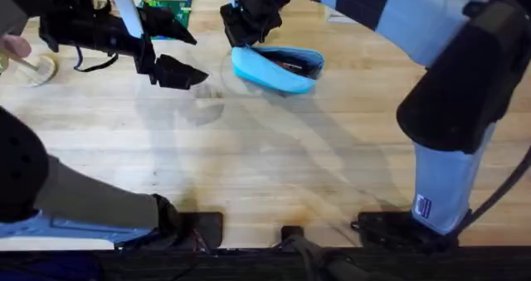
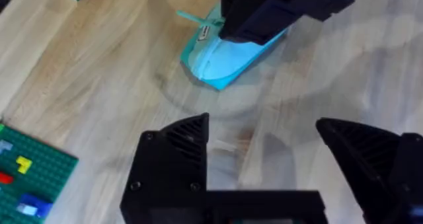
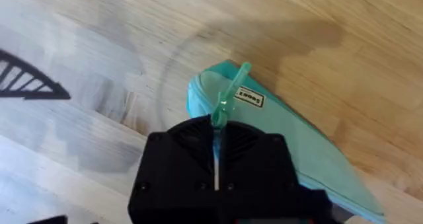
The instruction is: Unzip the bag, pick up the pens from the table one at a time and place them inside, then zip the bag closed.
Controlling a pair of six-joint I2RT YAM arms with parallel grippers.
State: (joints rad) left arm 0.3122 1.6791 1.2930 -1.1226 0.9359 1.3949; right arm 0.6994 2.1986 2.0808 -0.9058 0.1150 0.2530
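Bag (image 1: 278, 69) lies flat on the worktop (image 1: 274, 165), zipper side up, slit partly open with something dark showing inside; can't tell what it is.

Right pincer (image 1: 249, 28) sits at the bag's left end as the overhead shows it. In the right wrist view its fingers (image 3: 188, 151) are pressed together on the bag's green zipper pull (image 3: 228, 95), which sticks out from between them. A small white label (image 3: 248, 97) sits on the bag just beside the pull. So the right pincer is clamped on the pull, touching the bag's end.

Left pincer (image 1: 170, 70) is near the bag, off that same end, apart from it and above bare worktop. Left wrist view: its two black fingers (image 2: 175, 161) stand wide apart with nothing between them, only wood grain. That view also shows the bag (image 2: 228, 59) farther off with the right pincer (image 2: 264, 16) over it.

Green studded baseplate (image 1: 162, 16) with small coloured bricks lies beyond the left pincer, well apart from the bag. Same plate (image 2: 30, 178) sits at the edge of the left wrist view.
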